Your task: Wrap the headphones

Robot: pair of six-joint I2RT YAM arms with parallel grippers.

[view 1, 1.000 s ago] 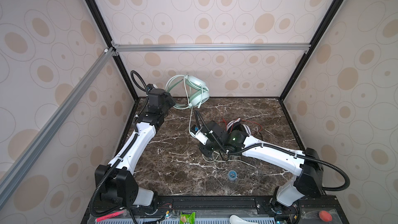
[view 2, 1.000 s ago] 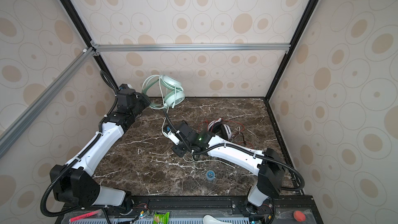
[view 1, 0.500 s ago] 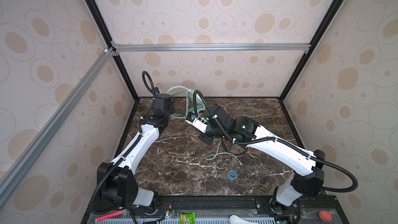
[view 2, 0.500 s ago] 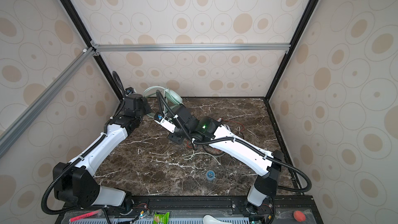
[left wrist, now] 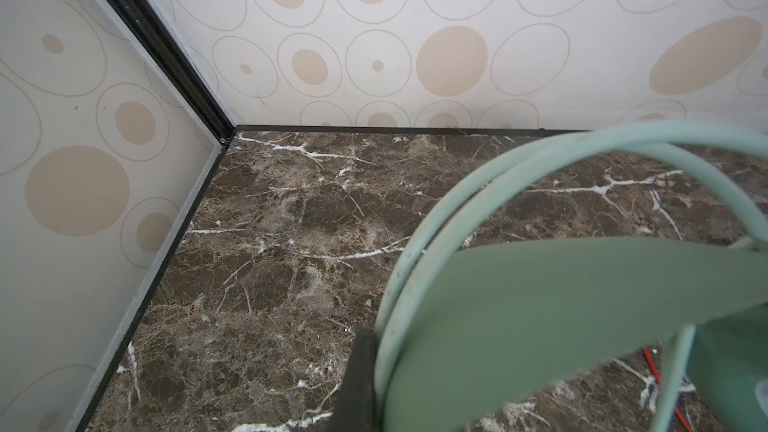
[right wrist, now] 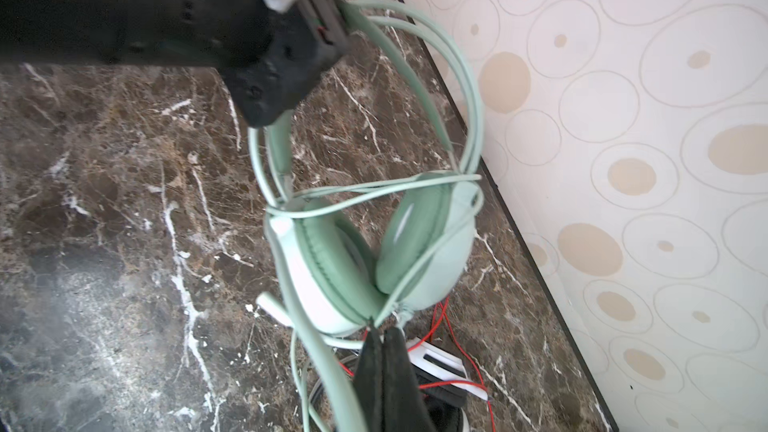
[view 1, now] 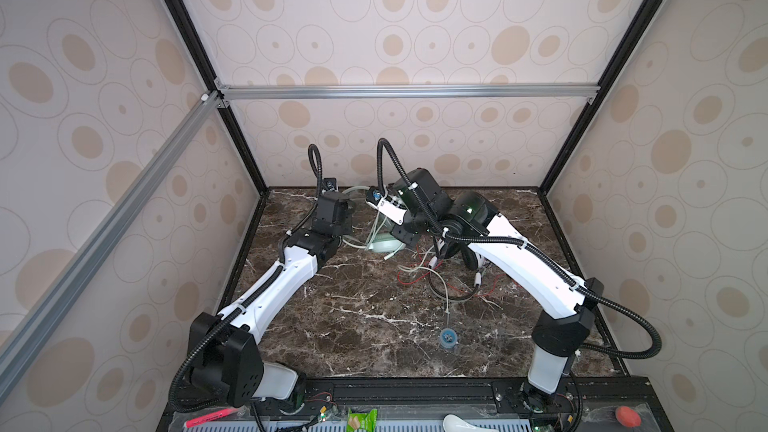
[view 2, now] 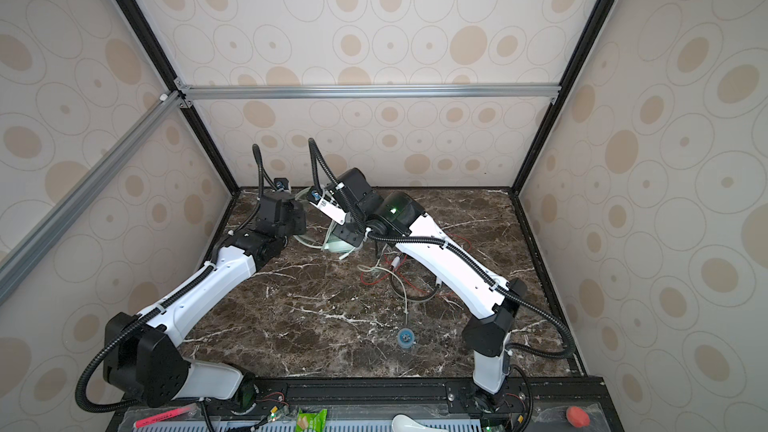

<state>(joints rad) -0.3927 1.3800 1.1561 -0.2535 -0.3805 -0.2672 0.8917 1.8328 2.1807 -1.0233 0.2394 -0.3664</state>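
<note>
**Front:** a small blue disc (view 1: 449, 337) lies alone on the counter (view 1: 353, 326).

**Middle:** the white-and-black headset (view 1: 471, 259) lies on the counter under the right arm (view 1: 519, 259). Its red cord (view 1: 405, 280) is strewn loose beside it.

**Rear, left of middle, near the back wall (view 1: 415, 151):** the mint headset (right wrist: 374, 251) has its ear cups downward and close together, and the mint cord (right wrist: 374, 191) is looped across them.
- The left hand (right wrist: 341, 24) is closed on its headband.
- The right hand (right wrist: 384, 332), fingers pressed together, pinches the mint cord well above the cups.
- Whether the cups touch the counter cannot be told.
</note>
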